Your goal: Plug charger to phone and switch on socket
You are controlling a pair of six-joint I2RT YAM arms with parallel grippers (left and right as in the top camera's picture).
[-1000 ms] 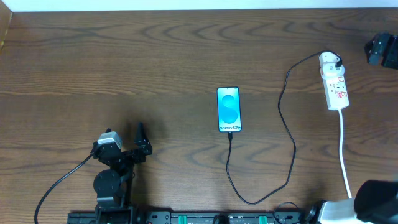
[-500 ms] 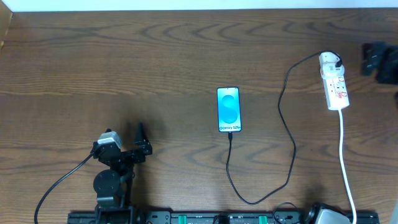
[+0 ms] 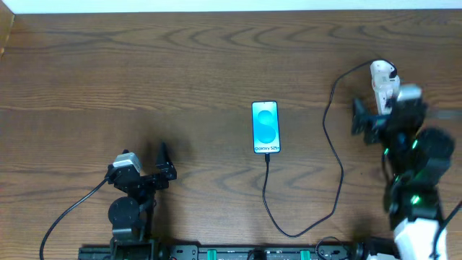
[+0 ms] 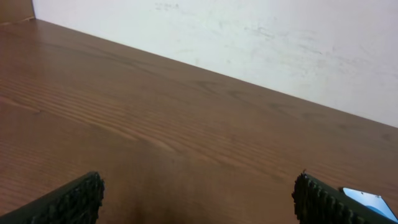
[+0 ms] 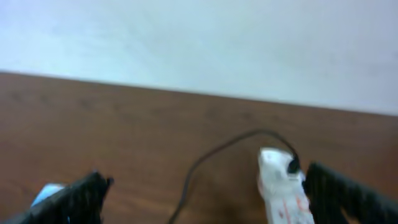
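The phone (image 3: 265,127) lies flat at the table's middle with its blue screen lit; a corner shows in the left wrist view (image 4: 371,202). The charger's thin black cable (image 3: 338,180) runs from the phone's bottom edge, loops toward me, then goes up to the adapter on the socket (image 3: 382,74). My right arm hides the lower part of the socket. My right gripper (image 3: 382,115) is open above it. In the right wrist view the socket (image 5: 283,186) lies between the open fingers (image 5: 208,199), close to the right one. My left gripper (image 3: 164,165) (image 4: 199,205) is open and empty.
A white wall (image 5: 199,43) rises behind the table's far edge. The left arm's thick black cable (image 3: 72,213) trails toward the front left. A rail with green parts (image 3: 238,253) runs along the front edge.
My right arm has swung in from the right edge and now sits over the socket, covering its lower part and its white cord. The left arm, phone and cable have not moved.
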